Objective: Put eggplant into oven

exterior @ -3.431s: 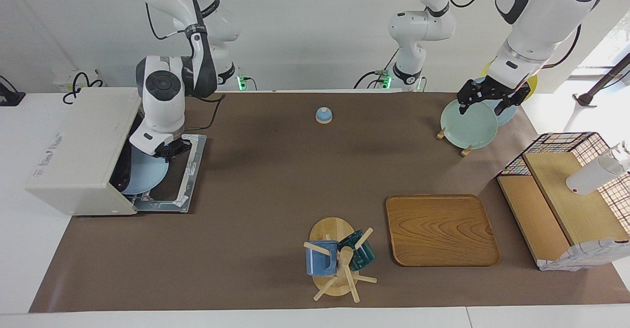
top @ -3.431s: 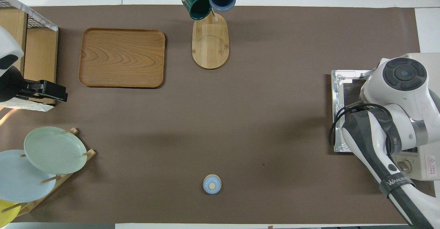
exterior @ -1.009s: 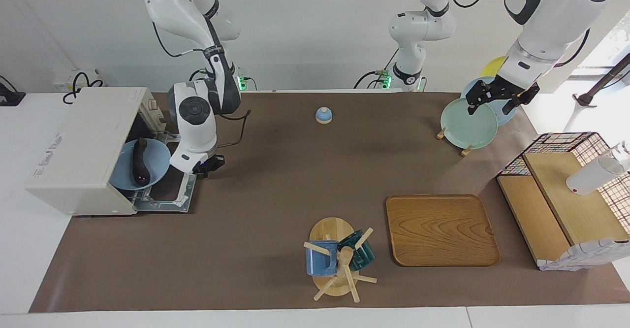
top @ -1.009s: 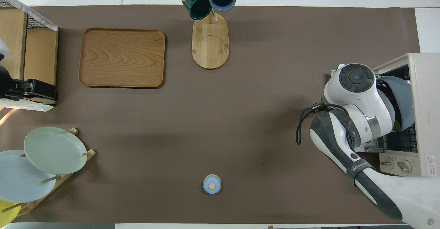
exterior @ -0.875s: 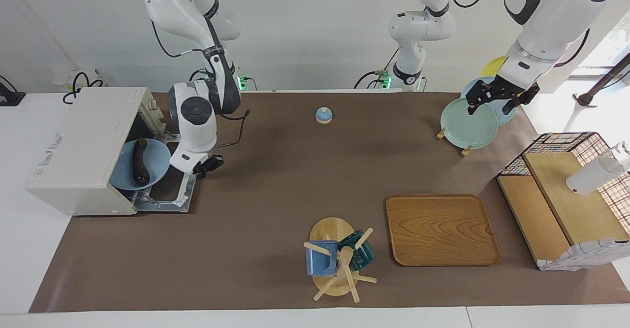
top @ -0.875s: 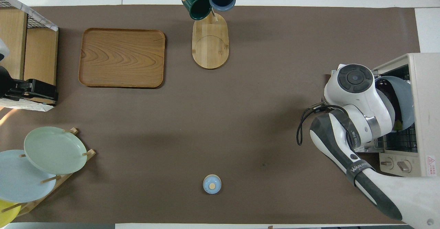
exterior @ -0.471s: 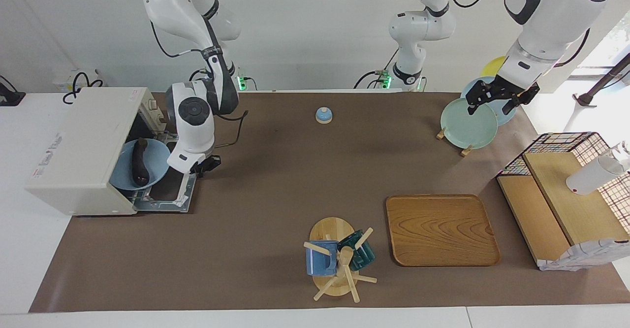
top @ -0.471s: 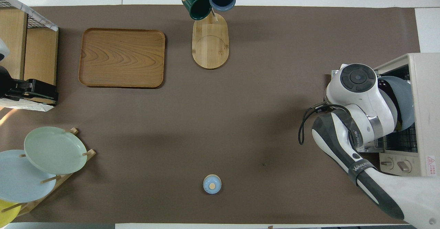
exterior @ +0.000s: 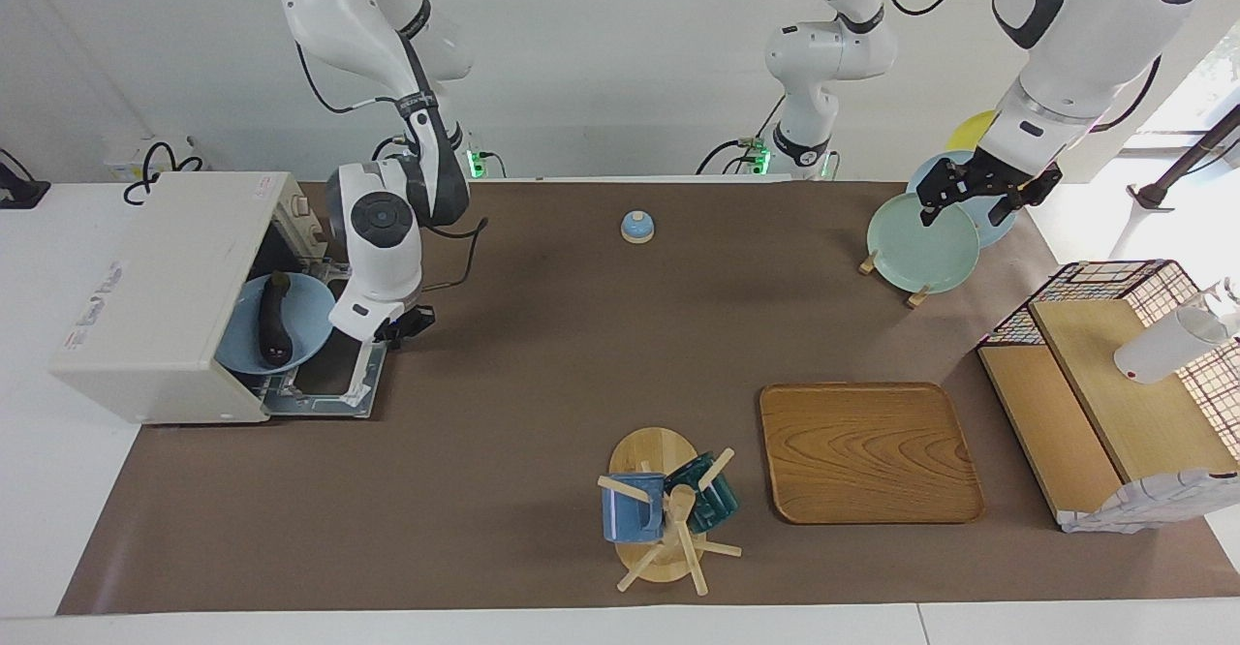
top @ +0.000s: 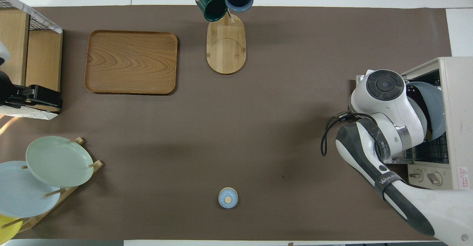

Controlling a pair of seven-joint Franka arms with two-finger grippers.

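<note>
The off-white oven [exterior: 155,287] stands at the right arm's end of the table with its door [exterior: 329,379] dropped open. In its mouth a light blue plate [exterior: 305,330] carries the dark eggplant [exterior: 274,321]. My right gripper [exterior: 402,325] hangs shut and holds nothing, over the door's edge toward the table's middle, clear of the plate. In the overhead view the right arm covers its gripper and most of the eggplant; the plate [top: 436,105] and the oven [top: 456,120] show. My left gripper [exterior: 969,201] waits open beside the plate rack.
A rack [exterior: 915,294] with a green plate [exterior: 920,243] stands near the left arm. A blue bell [exterior: 636,227], a mug tree [exterior: 664,509], a wooden tray [exterior: 869,451] and a wire-backed wooden shelf [exterior: 1114,403] also stand on the brown mat.
My right gripper has drawn back out of the oven mouth and left the blue plate with the eggplant there. Over the last second it barely shifts. My left gripper has shifted slightly.
</note>
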